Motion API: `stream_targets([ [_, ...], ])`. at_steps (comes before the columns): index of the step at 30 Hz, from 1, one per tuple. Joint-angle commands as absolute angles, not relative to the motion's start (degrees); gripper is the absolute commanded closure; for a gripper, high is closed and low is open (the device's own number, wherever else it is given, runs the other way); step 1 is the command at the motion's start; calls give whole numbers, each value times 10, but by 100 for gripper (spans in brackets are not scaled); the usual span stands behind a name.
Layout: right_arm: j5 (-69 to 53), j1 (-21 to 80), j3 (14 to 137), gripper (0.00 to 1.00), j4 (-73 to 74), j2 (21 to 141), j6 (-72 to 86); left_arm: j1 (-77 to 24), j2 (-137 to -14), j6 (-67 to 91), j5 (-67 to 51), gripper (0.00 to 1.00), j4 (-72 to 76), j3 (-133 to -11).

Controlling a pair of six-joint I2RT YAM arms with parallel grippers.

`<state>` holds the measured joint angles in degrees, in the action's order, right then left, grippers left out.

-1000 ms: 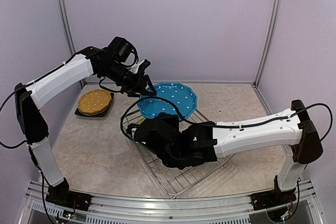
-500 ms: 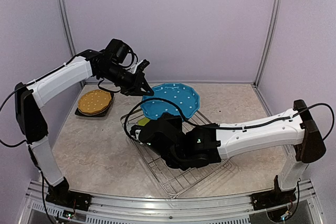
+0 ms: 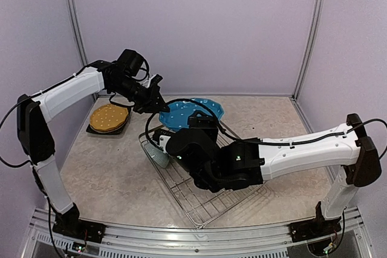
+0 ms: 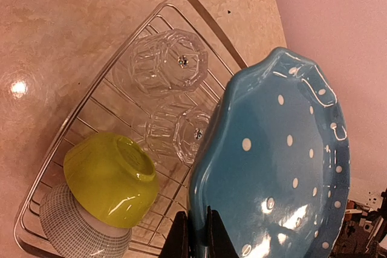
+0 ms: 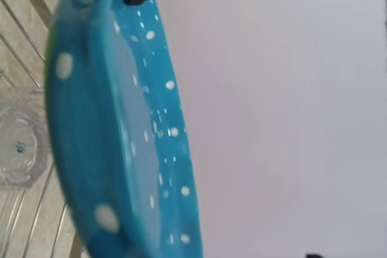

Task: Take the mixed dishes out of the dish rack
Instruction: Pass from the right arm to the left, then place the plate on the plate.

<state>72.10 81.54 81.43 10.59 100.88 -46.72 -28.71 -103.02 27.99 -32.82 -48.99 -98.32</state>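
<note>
Blue-dotted plate clamped by its rim in my left gripper over the dish rack, orange-dotted plate already out; lime bowl, pale bowl, two glasses to go; my right gripper is opening.

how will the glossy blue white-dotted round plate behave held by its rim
Probably stiff and fairly heavy: the glossy blue white-dotted round plate looks like thick glazed ceramic. Likely slippery, since the glaze shines and the left gripper pinches only its rim. It may pivot in that grip, and could chip if dropped.
</note>
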Motion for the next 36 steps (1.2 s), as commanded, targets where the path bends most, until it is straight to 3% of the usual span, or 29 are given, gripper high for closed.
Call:
stream_targets([
  [1,721,817,804,21,120,989,-429,-267,-1006,324,-381,100,-421,-980],
  [15,658,811,797,9,241,977,-269,-201,-1000,366,-343,100,-399,-990],
  [36,526,721,875,6,355,919,-40,81,-858,365,-267,100,-380,-835],
])
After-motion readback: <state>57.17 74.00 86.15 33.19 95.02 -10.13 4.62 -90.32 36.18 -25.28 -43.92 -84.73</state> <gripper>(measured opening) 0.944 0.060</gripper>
